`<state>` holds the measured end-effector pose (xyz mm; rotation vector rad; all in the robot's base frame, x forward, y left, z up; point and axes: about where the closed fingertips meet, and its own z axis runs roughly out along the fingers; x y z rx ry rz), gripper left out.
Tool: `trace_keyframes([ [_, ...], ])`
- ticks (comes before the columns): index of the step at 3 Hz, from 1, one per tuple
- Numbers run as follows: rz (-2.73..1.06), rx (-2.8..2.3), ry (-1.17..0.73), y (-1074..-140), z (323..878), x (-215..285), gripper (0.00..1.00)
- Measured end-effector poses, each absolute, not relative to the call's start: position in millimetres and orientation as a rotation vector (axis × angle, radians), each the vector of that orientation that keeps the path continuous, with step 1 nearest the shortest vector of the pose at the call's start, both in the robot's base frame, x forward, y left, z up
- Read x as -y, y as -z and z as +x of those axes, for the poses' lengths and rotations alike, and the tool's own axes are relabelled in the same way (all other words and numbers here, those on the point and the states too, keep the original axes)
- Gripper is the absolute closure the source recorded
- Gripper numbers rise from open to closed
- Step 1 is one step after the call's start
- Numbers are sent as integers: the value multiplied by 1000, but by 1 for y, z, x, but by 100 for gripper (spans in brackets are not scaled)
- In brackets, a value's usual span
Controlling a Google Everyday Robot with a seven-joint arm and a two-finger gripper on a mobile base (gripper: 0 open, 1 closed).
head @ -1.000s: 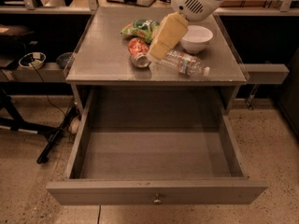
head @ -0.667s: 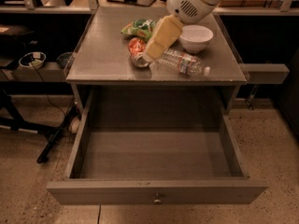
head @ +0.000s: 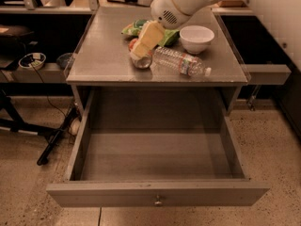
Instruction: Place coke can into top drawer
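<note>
Nearest me, the top drawer (head: 157, 199) stands open, below and in front of my gripper (head: 139, 52). The gripper sits right over the coke can (head: 142, 61), which lies on the tabletop (head: 103, 65). I cannot tell the gripper's opening or whether it grips. A water bottle (head: 181, 61) lies just right, with a white bowl (head: 196, 37) beyond.

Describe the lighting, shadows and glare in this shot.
Camera view: dim, warm orange light overall; the top drawer is darkest at its back, under the table; a soft sheen lies on the table beside the water bottle; the white bowl and arm shell are brightest; the gripper, over the coke can, partly hides it.
</note>
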<state>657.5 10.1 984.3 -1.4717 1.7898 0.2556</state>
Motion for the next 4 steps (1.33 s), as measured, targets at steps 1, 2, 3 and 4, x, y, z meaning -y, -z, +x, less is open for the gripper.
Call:
trace_keyframes([
  [1, -1463, -1787, -243, -974, 676, -15, 0],
  [2, -1445, -1858, -191, -948, 709, -7, 0],
  [3, -1438, -1864, -195, -946, 709, -7, 0],
  [4, -1414, -1882, -237, -929, 718, -10, 0],
])
